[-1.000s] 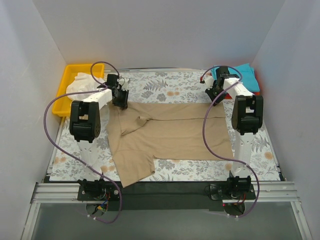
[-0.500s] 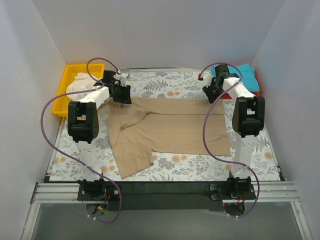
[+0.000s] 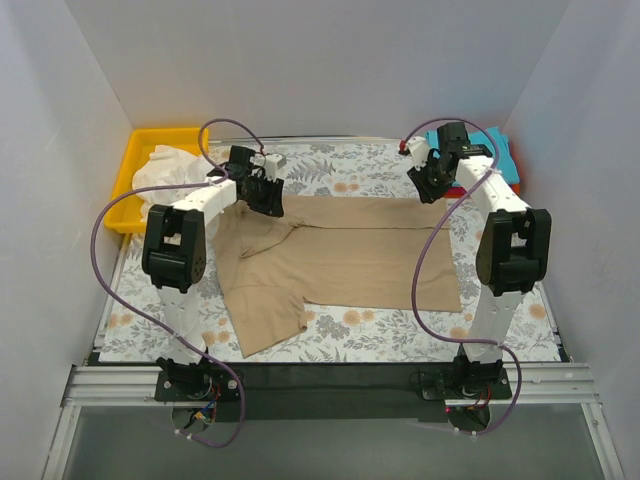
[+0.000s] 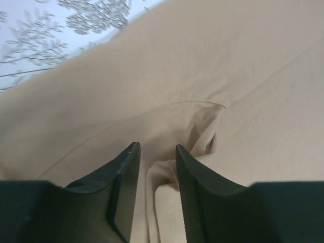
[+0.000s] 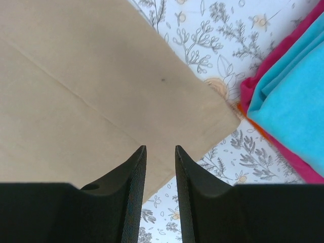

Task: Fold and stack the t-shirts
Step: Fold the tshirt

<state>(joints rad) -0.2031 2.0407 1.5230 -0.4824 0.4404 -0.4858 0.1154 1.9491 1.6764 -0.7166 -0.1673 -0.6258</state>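
The tan t-shirt [image 3: 340, 255] lies folded across the flowered cloth, one sleeve [image 3: 265, 325] reaching toward the near edge. My left gripper [image 3: 268, 198] hovers over its far left part with its jaws open. In the left wrist view a rumpled ridge of tan cloth [image 4: 202, 121] lies under the left gripper [image 4: 156, 147], ungripped. My right gripper [image 3: 430, 188] is open over the shirt's far right corner [image 5: 223, 114], and nothing sits between the right gripper's [image 5: 159, 148] fingers. A white t-shirt [image 3: 165, 170] fills the yellow bin. The teal t-shirt [image 3: 495, 150] rests on the red-pink one [image 5: 260, 86].
The yellow bin [image 3: 135, 165] stands at the back left corner. A white cloth printed with ferns and flowers [image 3: 340, 175] covers the table. White walls close in on three sides. Purple cables [image 3: 425, 270] loop from both arms, the right one over the shirt.
Both grippers carried the tan shirt's edge toward the back, then opened and let it go. The left gripper has since shifted right along that edge; the right arm has swung outward.
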